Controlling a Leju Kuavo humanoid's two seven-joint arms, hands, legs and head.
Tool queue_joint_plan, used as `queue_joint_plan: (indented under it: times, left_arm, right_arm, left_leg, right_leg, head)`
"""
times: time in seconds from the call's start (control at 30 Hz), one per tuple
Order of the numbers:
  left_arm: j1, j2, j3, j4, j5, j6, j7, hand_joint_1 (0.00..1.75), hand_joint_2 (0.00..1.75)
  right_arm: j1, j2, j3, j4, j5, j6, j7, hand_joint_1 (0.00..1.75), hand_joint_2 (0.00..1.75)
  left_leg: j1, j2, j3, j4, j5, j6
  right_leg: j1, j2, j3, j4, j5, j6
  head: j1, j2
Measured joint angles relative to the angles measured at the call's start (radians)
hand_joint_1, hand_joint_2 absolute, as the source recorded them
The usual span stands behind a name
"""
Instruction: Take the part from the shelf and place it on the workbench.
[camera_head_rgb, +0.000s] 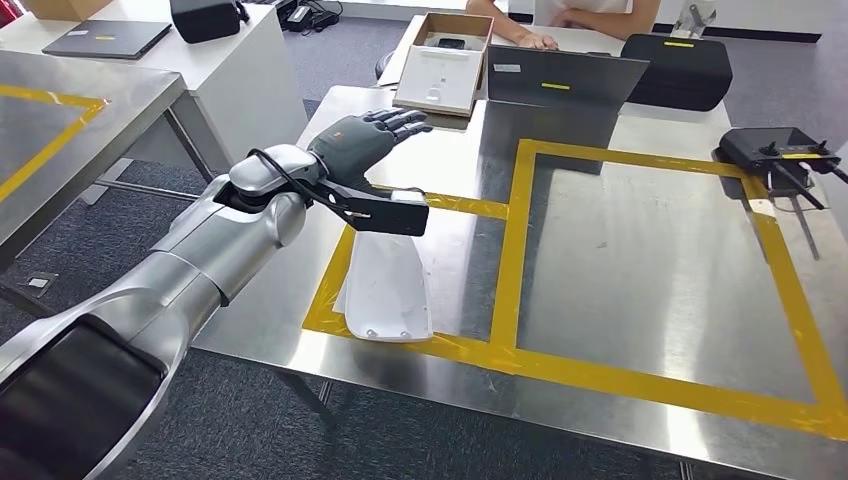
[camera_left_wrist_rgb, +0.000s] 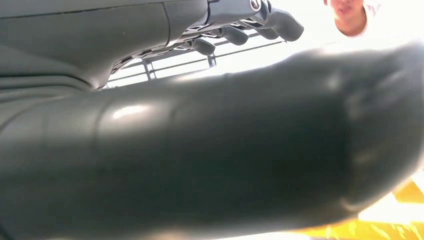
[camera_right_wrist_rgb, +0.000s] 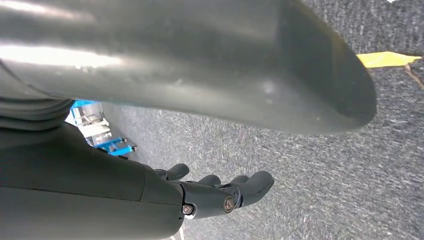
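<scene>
The white curved part lies flat on the steel workbench, inside the left box of yellow tape. My left hand hovers above the bench just beyond the part, palm down, fingers spread and holding nothing. The left wrist view has its thick thumb across the picture and its dark fingers stretched out free. My right hand hangs over grey carpet, fingers loosely extended with nothing in them.
An open cardboard box and a dark laptop stand at the bench's far edge, close ahead of my left hand. A black case and a black antenna device are at the far right. A person's hand rests behind the laptop.
</scene>
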Motion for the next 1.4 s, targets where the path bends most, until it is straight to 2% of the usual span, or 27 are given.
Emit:
queue_joint_plan:
  times: [0.03, 0.07, 0.17, 0.2, 0.23, 0.3, 0.33, 0.37, 0.4, 0.47, 0.53, 0.63, 0.7, 0.73, 0.8, 0.83, 0.87, 0.9, 0.93, 1.0, 1.07, 1.17, 1.2, 1.27, 1.33, 1.37, 1.4]
  left_arm:
    - [-0.003, 0.004, 0.004, -0.003, -0.001, 0.000, -0.002, 0.00, 0.00]
    - [-0.005, 0.007, 0.007, -0.005, -0.002, 0.000, -0.004, 0.00, 0.00]
    - [-0.007, 0.012, 0.015, -0.008, -0.009, 0.001, -0.007, 0.00, 0.00]
    - [-0.008, 0.012, 0.017, -0.009, -0.012, 0.001, -0.007, 0.00, 0.00]
    - [-0.009, 0.010, 0.020, -0.009, -0.014, 0.001, -0.008, 0.00, 0.00]
    - [-0.009, 0.007, 0.024, -0.010, -0.019, 0.001, -0.008, 0.00, 0.00]
    - [-0.007, 0.006, 0.025, -0.009, -0.021, 0.001, -0.008, 0.00, 0.00]
    - [-0.005, 0.005, 0.026, -0.009, -0.022, 0.001, -0.009, 0.00, 0.00]
    - [-0.003, 0.005, 0.026, -0.009, -0.023, 0.001, -0.009, 0.00, 0.00]
    - [-0.002, 0.003, 0.027, -0.010, -0.025, 0.001, -0.009, 0.00, 0.00]
    - [-0.003, 0.001, 0.028, -0.010, -0.027, 0.001, -0.010, 0.00, 0.00]
    - [-0.004, -0.002, 0.029, -0.010, -0.029, 0.001, -0.017, 0.00, 0.00]
    - [-0.004, -0.003, 0.029, -0.010, -0.032, 0.001, -0.022, 0.00, 0.00]
    - [-0.004, -0.004, 0.029, -0.010, -0.034, 0.001, -0.024, 0.00, 0.00]
    - [-0.003, -0.006, 0.029, -0.009, -0.036, 0.000, -0.026, 0.00, 0.00]
    - [-0.001, -0.008, 0.029, -0.009, -0.037, -0.001, -0.027, 0.00, 0.00]
    - [0.001, -0.009, 0.029, -0.009, -0.038, -0.002, -0.027, 0.00, 0.00]
    - [0.002, -0.011, 0.029, -0.008, -0.038, -0.002, -0.027, 0.00, 0.00]
    - [0.002, -0.012, 0.029, -0.008, -0.038, -0.002, -0.028, 0.00, 0.00]
    - [-0.001, -0.015, 0.029, -0.008, -0.039, -0.001, -0.028, 0.00, 0.00]
    - [-0.004, -0.019, 0.029, -0.009, -0.039, 0.000, -0.031, 0.00, 0.00]
    - [-0.005, -0.022, 0.029, -0.008, -0.040, -0.001, -0.036, 0.00, 0.00]
    - [-0.005, -0.023, 0.029, -0.008, -0.040, -0.002, -0.038, 0.00, 0.00]
    - [-0.005, -0.025, 0.030, -0.008, -0.040, -0.004, -0.041, 0.00, 0.00]
    - [0.000, -0.026, 0.030, -0.008, -0.040, -0.006, -0.047, 0.00, 0.00]
    - [0.004, -0.026, 0.030, -0.007, -0.040, -0.007, -0.049, 0.00, 0.00]
    - [0.008, -0.026, 0.030, -0.006, -0.040, -0.007, -0.051, 0.00, 0.00]
  right_arm:
    - [0.000, 0.000, 0.000, 0.000, 0.003, 0.006, 0.000, 0.00, 0.00]
    - [0.000, 0.000, 0.000, 0.000, 0.006, 0.010, 0.000, 0.00, 0.00]
    - [-0.002, -0.001, 0.000, 0.000, 0.013, 0.015, 0.000, 0.00, 0.00]
    - [-0.003, -0.001, 0.000, 0.000, 0.015, 0.015, 0.000, 0.00, 0.00]
    - [-0.003, -0.002, 0.000, 0.000, 0.016, 0.014, 0.000, 0.00, 0.00]
    - [-0.005, -0.007, 0.001, 0.000, 0.020, 0.011, 0.000, 0.00, 0.00]
    - [-0.005, -0.010, 0.001, 0.000, 0.022, 0.009, 0.000, 0.00, 0.00]
    - [-0.005, -0.013, 0.001, 0.000, 0.024, 0.008, 0.000, 0.00, 0.00]
    - [-0.005, -0.015, 0.001, 0.000, 0.025, 0.007, 0.000, 0.00, 0.00]
    - [-0.006, -0.017, 0.001, 0.000, 0.025, 0.006, 0.000, 0.00, 0.00]
    - [-0.008, -0.018, 0.001, -0.001, 0.025, 0.005, 0.000, 0.00, 0.00]
    - [-0.009, -0.019, 0.001, -0.001, 0.025, 0.003, 0.000, 0.00, 0.00]
    - [-0.009, -0.021, 0.001, -0.001, 0.023, 0.005, 0.000, 0.00, 0.00]
    - [-0.009, -0.022, 0.001, -0.001, 0.022, 0.007, 0.000, 0.00, 0.00]
    - [-0.009, -0.029, 0.001, -0.001, 0.020, 0.011, 0.000, 0.00, 0.00]
    - [-0.009, -0.031, 0.001, -0.001, 0.020, 0.013, 0.000, 0.00, 0.00]
    - [-0.009, -0.034, 0.001, -0.001, 0.019, 0.015, 0.000, 0.00, 0.00]
    - [-0.009, -0.037, 0.001, -0.001, 0.019, 0.015, 0.000, 0.00, 0.00]
    - [-0.009, -0.038, 0.001, -0.001, 0.018, 0.014, 0.000, 0.00, 0.00]
    - [-0.009, -0.038, 0.001, -0.001, 0.016, 0.007, 0.000, 0.00, 0.00]
    - [-0.009, -0.038, 0.001, -0.001, 0.012, -0.003, 0.000, 0.00, 0.00]
    - [-0.009, -0.034, 0.001, -0.001, 0.006, -0.016, 0.000, 0.00, 0.00]
    - [-0.009, -0.031, 0.001, -0.001, 0.003, -0.018, 0.000, 0.00, 0.00]
    - [-0.008, -0.028, 0.000, -0.001, -0.002, -0.019, 0.000, 0.00, 0.00]
    - [-0.007, -0.027, -0.001, -0.001, -0.007, -0.019, 0.000, 0.00, 0.00]
    - [-0.007, -0.026, -0.001, -0.001, -0.009, -0.019, 0.000, 0.00, 0.00]
    - [-0.006, -0.025, -0.002, -0.001, -0.009, -0.018, 0.000, 0.00, 0.00]
  left_leg:
    - [-0.004, 0.001, 0.028, -0.043, 0.006, 0.005]
    - [-0.009, 0.002, 0.038, -0.065, 0.007, 0.007]
    - [-0.008, 0.003, 0.041, -0.095, 0.029, 0.015]
    - [-0.005, 0.003, 0.041, -0.105, 0.040, 0.021]
    - [-0.002, 0.003, 0.042, -0.114, 0.050, 0.026]
    - [-0.003, 0.004, 0.030, -0.114, 0.061, 0.032]
    - [-0.003, 0.005, 0.022, -0.110, 0.063, 0.032]
    - [-0.003, 0.005, 0.015, -0.105, 0.065, 0.032]
    - [-0.002, 0.005, 0.008, -0.100, 0.066, 0.031]
    - [-0.001, 0.005, -0.005, -0.084, 0.066, 0.027]
    - [-0.004, 0.004, -0.017, -0.069, 0.064, 0.018]
    - [-0.008, 0.003, -0.024, -0.066, 0.069, 0.001]
    - [-0.006, 0.003, -0.033, -0.049, 0.054, -0.010]
    - [-0.004, 0.003, -0.047, -0.016, 0.030, -0.015]
    - [0.001, 0.004, -0.093, 0.099, -0.039, -0.025]
    - [0.003, 0.004, -0.115, 0.157, -0.064, -0.028]
    - [0.005, 0.004, -0.125, 0.190, -0.074, -0.029]
    - [0.006, 0.004, -0.117, 0.187, -0.065, -0.028]
    - [0.007, 0.004, -0.091, 0.148, -0.043, -0.025]
    - [0.004, 0.004, -0.013, 0.015, 0.005, -0.015]
    - [-0.002, 0.003, 0.028, -0.066, 0.022, -0.005]
    - [-0.008, 0.002, 0.027, -0.083, 0.033, 0.011]
    - [-0.007, 0.003, 0.027, -0.090, 0.041, 0.019]
    - [-0.002, 0.005, 0.025, -0.100, 0.057, 0.031]
    - [-0.004, 0.006, 0.012, -0.098, 0.065, 0.037]
    - [-0.004, 0.006, 0.005, -0.095, 0.068, 0.037]
    - [-0.005, 0.006, -0.002, -0.092, 0.070, 0.037]
  right_leg:
    - [-0.001, 0.000, -0.001, -0.002, 0.005, 0.005]
    - [-0.003, 0.000, 0.000, -0.006, 0.010, 0.012]
    - [-0.005, 0.000, 0.001, -0.017, 0.019, 0.031]
    - [-0.005, 0.000, -0.005, -0.003, 0.005, 0.035]
    - [-0.003, 0.000, -0.020, 0.031, -0.021, 0.037]
    - [0.001, 0.001, -0.068, 0.151, -0.092, 0.039]
    - [0.002, 0.001, -0.088, 0.206, -0.117, 0.041]
    - [0.003, 0.001, -0.095, 0.234, -0.124, 0.043]
    - [0.004, 0.001, -0.083, 0.224, -0.113, 0.043]
    - [0.003, -0.001, -0.012, 0.106, -0.067, 0.043]
    - [0.004, -0.001, 0.041, 0.006, -0.039, 0.036]
    - [0.006, 0.002, 0.043, -0.008, -0.031, 0.015]
    - [0.004, 0.000, 0.041, -0.013, -0.023, 0.002]
    - [0.002, 0.000, 0.040, -0.016, -0.019, -0.004]
    - [0.001, -0.002, 0.034, -0.017, -0.013, -0.010]
    - [0.001, -0.002, 0.030, -0.017, -0.010, -0.010]
    - [0.001, -0.003, 0.026, -0.017, -0.007, -0.009]
    - [0.001, -0.003, 0.023, -0.017, -0.004, -0.008]
    - [0.001, -0.002, 0.020, -0.017, -0.001, -0.006]
    - [0.002, -0.001, 0.016, -0.017, 0.005, 0.001]
    - [0.002, -0.001, 0.013, -0.019, 0.012, 0.012]
    - [-0.003, -0.002, 0.012, -0.027, 0.023, 0.034]
    - [-0.004, -0.002, 0.008, -0.020, 0.015, 0.038]
    - [-0.003, -0.001, -0.022, 0.050, -0.036, 0.043]
    - [0.001, -0.001, -0.074, 0.176, -0.105, 0.044]
    - [0.004, -0.001, -0.090, 0.221, -0.122, 0.045]
    - [0.005, -0.001, -0.090, 0.232, -0.122, 0.044]
  head:
    - [-0.001, 0.000]
    - [-0.001, 0.000]
    - [-0.002, 0.000]
    - [-0.002, 0.000]
    - [-0.001, 0.000]
    - [0.000, 0.000]
    - [0.000, 0.000]
    - [0.000, 0.000]
    - [0.000, 0.000]
    - [0.000, 0.000]
    - [-0.001, 0.000]
    - [-0.001, 0.000]
    - [-0.003, 0.000]
    - [-0.004, 0.000]
    - [-0.006, 0.000]
    - [-0.006, 0.000]
    - [-0.006, 0.000]
    - [-0.006, 0.000]
    - [-0.006, 0.000]
    - [-0.006, 0.000]
    - [-0.006, 0.000]
    - [-0.005, 0.000]
    - [-0.005, 0.000]
    - [-0.003, 0.000]
    - [-0.002, 0.000]
    - [-0.002, 0.000]
    - [-0.002, 0.000]
